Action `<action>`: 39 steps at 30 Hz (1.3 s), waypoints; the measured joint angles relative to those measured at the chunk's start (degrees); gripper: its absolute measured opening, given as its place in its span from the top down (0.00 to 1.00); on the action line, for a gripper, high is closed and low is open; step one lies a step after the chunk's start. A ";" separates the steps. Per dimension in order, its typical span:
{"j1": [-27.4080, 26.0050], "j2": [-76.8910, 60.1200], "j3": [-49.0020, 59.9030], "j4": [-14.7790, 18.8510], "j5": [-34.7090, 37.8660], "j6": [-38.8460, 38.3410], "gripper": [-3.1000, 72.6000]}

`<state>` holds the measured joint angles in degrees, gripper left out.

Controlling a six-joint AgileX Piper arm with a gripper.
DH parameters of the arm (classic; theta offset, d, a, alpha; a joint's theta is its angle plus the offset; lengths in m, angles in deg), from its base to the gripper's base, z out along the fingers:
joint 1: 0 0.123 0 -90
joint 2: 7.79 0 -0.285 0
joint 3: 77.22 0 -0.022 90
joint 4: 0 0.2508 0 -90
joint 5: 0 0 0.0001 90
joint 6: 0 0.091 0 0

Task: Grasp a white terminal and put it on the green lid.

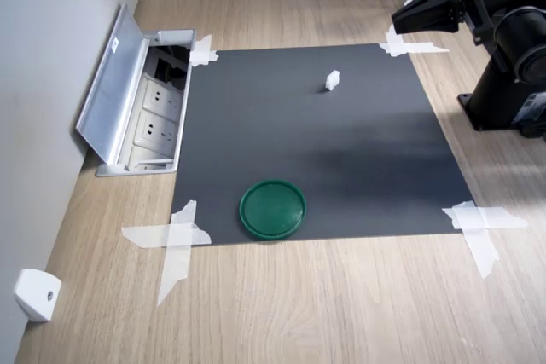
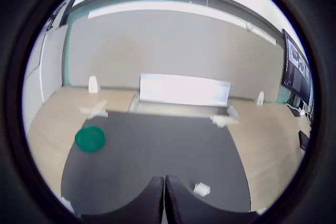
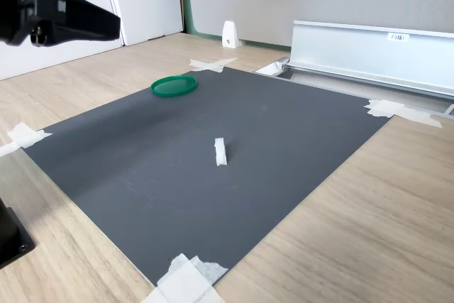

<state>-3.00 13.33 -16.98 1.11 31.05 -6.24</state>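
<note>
The white terminal [image 1: 332, 80] stands on the black mat, small and blocky, also seen in the second exterior view [image 3: 220, 152] and the wrist view [image 2: 202, 188]. The green lid [image 1: 272, 209] lies flat near the mat's front edge in the first exterior view, far from the terminal; it also shows in the second exterior view [image 3: 174, 86] and the wrist view [image 2: 90, 138]. My gripper [image 1: 397, 18] hovers above the mat's far right corner in the first exterior view, off to the side of the terminal. Its black fingers [image 2: 155, 198] meet with nothing between them, so it is shut and empty. It enters from the second exterior view's left [image 3: 115, 28].
The black mat [image 1: 341, 151] is fixed to the wooden table by white tape [image 1: 175, 240] at its corners. An open floor socket box with a raised silver cover [image 1: 115, 91] sits by the wall on the first exterior view's left. A white wedge piece [image 1: 36, 294] lies near it. The arm's base [image 1: 512, 83] stands at the right.
</note>
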 joint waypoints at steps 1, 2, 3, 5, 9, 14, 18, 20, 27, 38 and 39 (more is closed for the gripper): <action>0.00 2.00 -1.56 -0.70 2.27 0.00 0.97; 0.00 3.98 -2.84 -1.55 4.13 0.00 0.97; 0.00 5.98 -4.50 -2.45 6.37 0.00 0.97; 0.00 9.96 -7.92 -4.46 10.77 0.00 0.97; 0.00 16.92 -14.80 -7.41 18.23 0.00 0.97; 0.00 23.73 -21.57 -7.47 23.85 0.00 0.97; 0.00 27.66 -23.35 -5.93 24.96 -1.58 0.97; 0.00 29.64 -23.60 -5.02 26.31 -4.33 0.97; 0.00 37.72 -23.79 -4.40 28.77 -9.92 0.88; -0.63 47.08 -24.89 -3.06 28.01 -10.30 0.22; -1.44 47.87 -25.28 -2.94 27.94 -10.51 0.19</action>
<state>-4.44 61.19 -42.26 -1.83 58.98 -16.75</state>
